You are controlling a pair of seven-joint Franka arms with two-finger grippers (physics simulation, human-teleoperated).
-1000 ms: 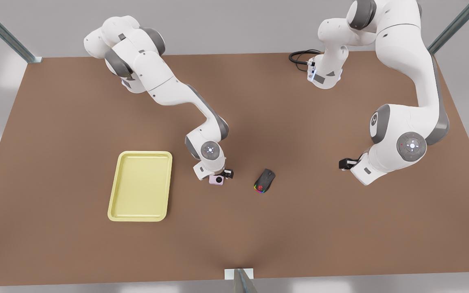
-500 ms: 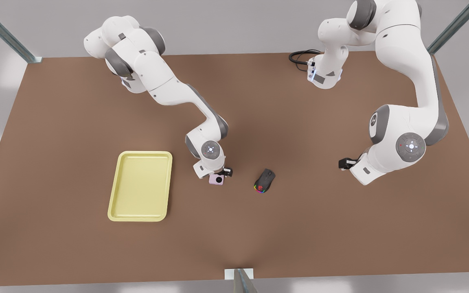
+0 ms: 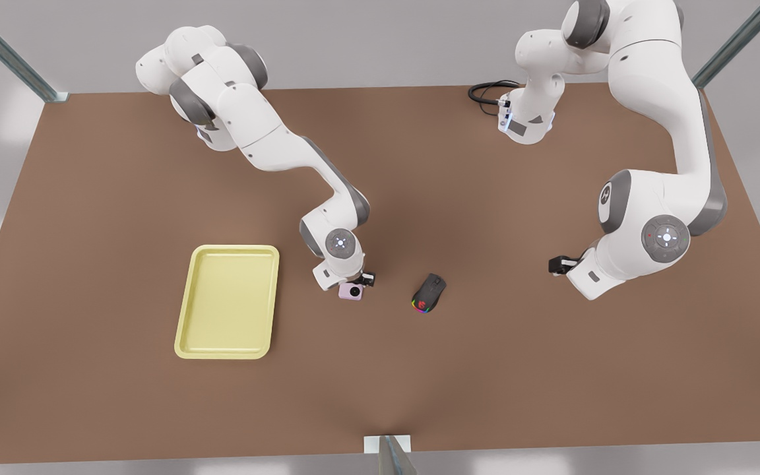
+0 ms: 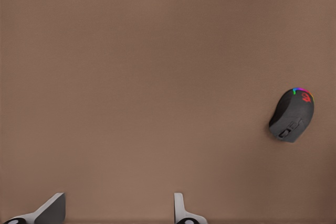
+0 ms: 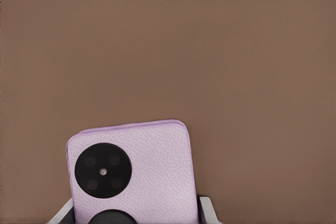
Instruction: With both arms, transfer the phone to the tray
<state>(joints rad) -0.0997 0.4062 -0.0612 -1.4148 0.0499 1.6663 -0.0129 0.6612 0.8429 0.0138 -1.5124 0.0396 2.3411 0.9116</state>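
While the tray [image 3: 227, 301] lies with nothing in it on the tabletop [image 3: 380, 382], you have the phone [image 3: 351, 291] just beside it toward the front view's right, pinched by the right hand [image 3: 353, 285]. Near it lies the black mouse [image 3: 429, 293], with a red logo I cannot read. Farther right, your left hand [image 3: 557, 265] waits, fingers [image 4: 181, 211] spread.
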